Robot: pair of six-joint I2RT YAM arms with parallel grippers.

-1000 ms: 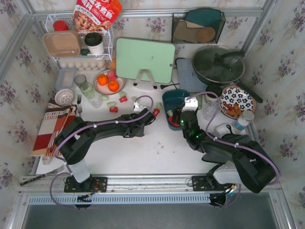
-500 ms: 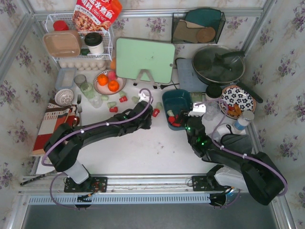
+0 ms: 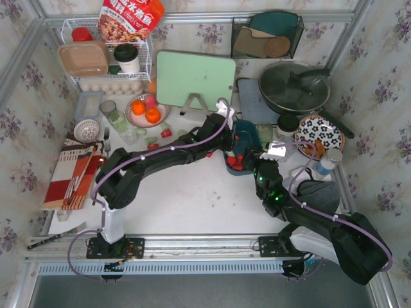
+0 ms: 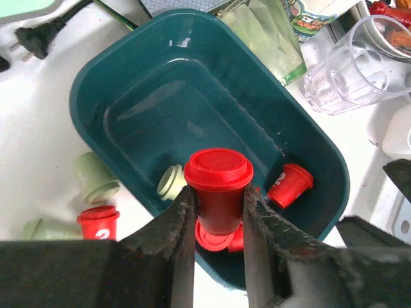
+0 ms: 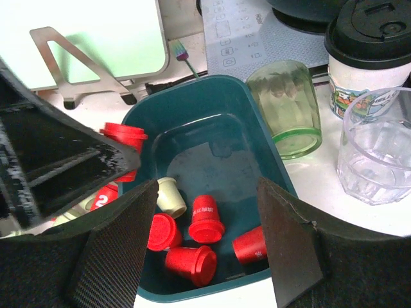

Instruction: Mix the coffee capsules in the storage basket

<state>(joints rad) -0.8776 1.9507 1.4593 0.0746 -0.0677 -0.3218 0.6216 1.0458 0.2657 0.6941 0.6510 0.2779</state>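
The dark teal storage basket [image 4: 257, 102] lies under both grippers. My left gripper [image 4: 217, 197] is shut on a bright red coffee capsule [image 4: 218, 183], held upright above the basket's left side. On the basket floor [image 5: 270, 160] lie several red capsules [image 5: 207, 218] and one pale capsule [image 5: 172, 196]. My right gripper [image 5: 207, 183] hangs open over the basket's near end with nothing between its fingers. Just outside the basket's left wall lie a pale capsule [image 4: 96, 176] and a red one [image 4: 99, 221]. More loose capsules [image 3: 153, 147] lie on the table to the left.
A green glass [image 5: 286, 106], a clear glass [image 5: 376, 154] and a black-lidded cup [image 5: 369, 45] stand right of the basket. Behind are a green cutting board [image 3: 196, 80], a lidded pan [image 3: 294, 86] and a flowered plate [image 3: 319, 136]. A bowl of oranges [image 3: 146, 110] sits at left.
My left arm has swung right from the table's middle to above the basket, carrying the red capsule. The right arm has shifted a little to the right and up.
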